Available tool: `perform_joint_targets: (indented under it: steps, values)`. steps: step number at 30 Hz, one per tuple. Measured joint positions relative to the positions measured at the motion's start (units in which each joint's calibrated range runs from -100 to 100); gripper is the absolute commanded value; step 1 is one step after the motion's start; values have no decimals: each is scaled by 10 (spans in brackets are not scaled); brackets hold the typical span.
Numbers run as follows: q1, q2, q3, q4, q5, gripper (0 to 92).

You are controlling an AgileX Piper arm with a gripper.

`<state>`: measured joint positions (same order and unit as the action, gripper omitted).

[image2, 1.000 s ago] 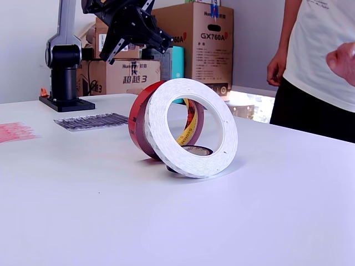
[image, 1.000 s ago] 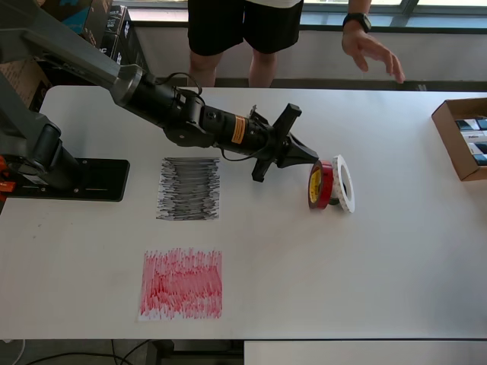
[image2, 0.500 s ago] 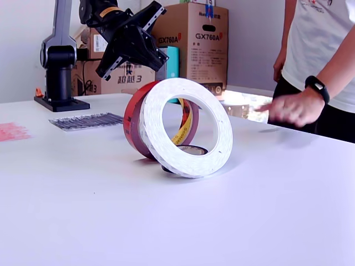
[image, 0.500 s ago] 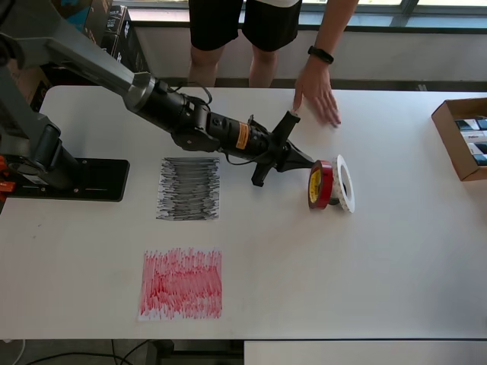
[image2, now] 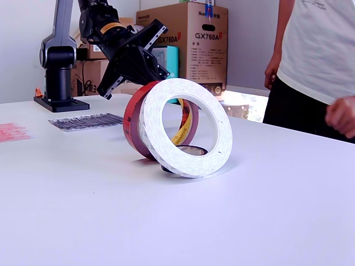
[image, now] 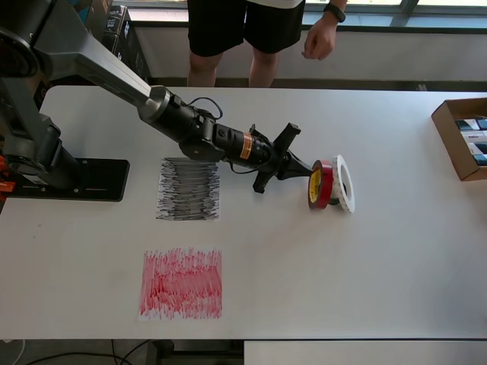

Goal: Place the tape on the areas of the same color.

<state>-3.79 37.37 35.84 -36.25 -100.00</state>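
Observation:
The red tape roll (image: 314,185) and the white tape roll (image: 345,184) stand on edge side by side at the table's middle right. In the exterior view the white roll (image2: 186,127) is in front of the red roll (image2: 135,119), and both lean over the small black roll (image2: 187,150), which lies flat. My gripper (image: 306,169) hangs just left of the red roll in the overhead view, fingers together and empty. It also shows in the exterior view (image2: 155,72). The black scribbled sheet (image: 189,188) and the red scribbled sheet (image: 181,283) lie at the left. I cannot make out a white sheet.
The arm's base (image: 68,179) stands at the table's left. An open cardboard box (image: 463,138) sits at the right edge. A person (image: 243,30) stands behind the far edge. Cardboard boxes (image2: 191,41) stand behind the table in the exterior view.
My gripper has come lower and closer to the red roll. The person's hand, which was over the table half a second ago, has drawn back off it.

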Motion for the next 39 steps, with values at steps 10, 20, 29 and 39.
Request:
perform_joint_targets:
  steps: [10, 20, 29, 39]
  values:
    - [17, 2, 0, -82, 0, 7]
    - [16, 2, 50, -160, 0, 7]
    - [16, 25, 77, -226, 0, 7]
    - [8, 84, 15, -262, 0, 7]
